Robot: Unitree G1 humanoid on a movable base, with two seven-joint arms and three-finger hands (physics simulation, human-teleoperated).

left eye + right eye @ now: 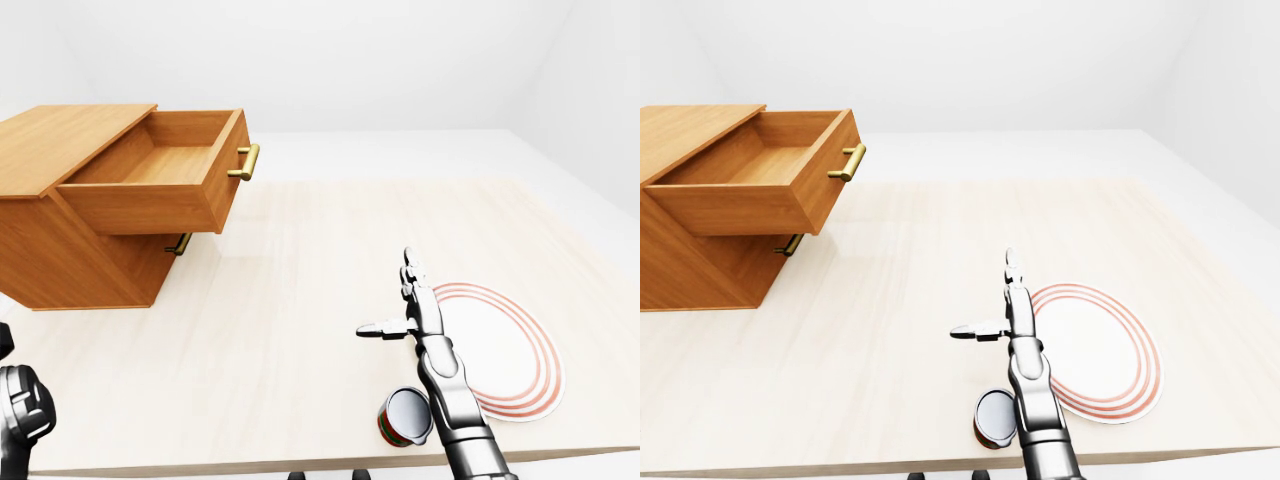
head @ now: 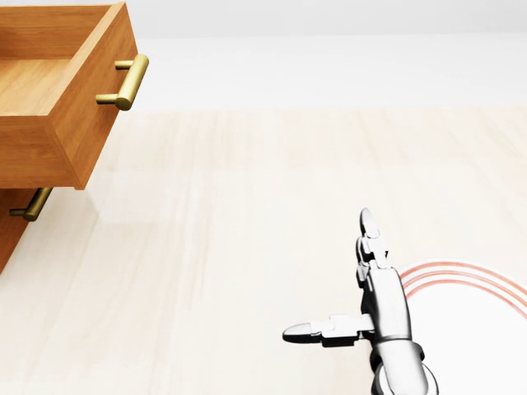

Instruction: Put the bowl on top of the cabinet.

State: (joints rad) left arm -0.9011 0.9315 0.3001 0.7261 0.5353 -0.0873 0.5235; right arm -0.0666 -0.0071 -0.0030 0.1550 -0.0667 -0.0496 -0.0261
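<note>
The bowl (image 1: 500, 350) is a shallow white dish with red rings, lying on the pale wooden table (image 1: 280, 300) at the lower right of the left-eye view. My right hand (image 1: 392, 300) stands open just off the bowl's left edge, fingers pointing up the view and thumb out to the left, holding nothing. The wooden cabinet (image 1: 60, 140) stands at the left with its top drawer (image 1: 150, 170) pulled out and empty. Only a dark part of my left hand (image 1: 22, 410) shows at the bottom left corner.
A red and green can (image 1: 405, 418) stands upright near the table's bottom edge, just left of my right forearm. The drawer's brass handle (image 1: 247, 162) juts to the right, and a second handle (image 1: 180, 244) sits beneath it. White floor surrounds the table.
</note>
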